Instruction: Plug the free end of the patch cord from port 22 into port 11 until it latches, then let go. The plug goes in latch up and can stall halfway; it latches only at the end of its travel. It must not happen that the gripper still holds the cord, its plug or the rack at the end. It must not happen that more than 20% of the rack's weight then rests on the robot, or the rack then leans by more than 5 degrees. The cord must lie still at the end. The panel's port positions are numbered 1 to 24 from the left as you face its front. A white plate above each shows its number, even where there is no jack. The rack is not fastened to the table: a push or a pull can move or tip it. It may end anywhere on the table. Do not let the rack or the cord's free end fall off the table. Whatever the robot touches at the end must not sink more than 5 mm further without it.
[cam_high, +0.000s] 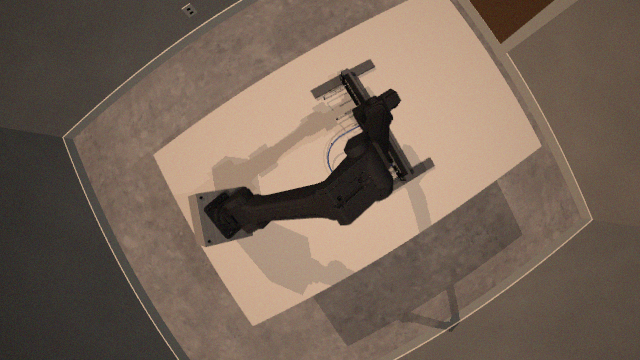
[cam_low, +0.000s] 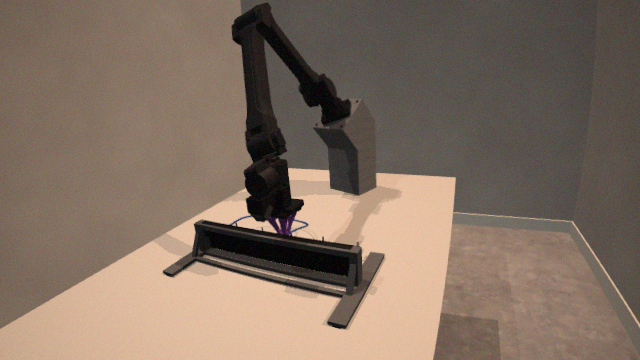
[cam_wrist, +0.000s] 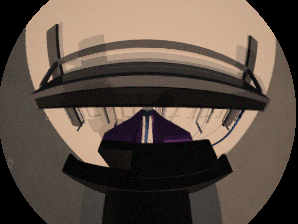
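Note:
The rack stands upright on its two feet, its front towards the arm's base. My gripper points down close against the panel's front, near the middle of its width. Its purple fingers are shut on the cord's plug, which shows only as a small grey bit at the tips. The blue cord runs up between the fingers and loops over the table in front of the panel. The jacks, the number plates and how deep the plug sits are hidden.
Several thin, pale cords or pins stick out from the panel's front on both sides of the gripper. The arm's grey pedestal stands at the table's far end. The table's edge runs beyond the rack's foot.

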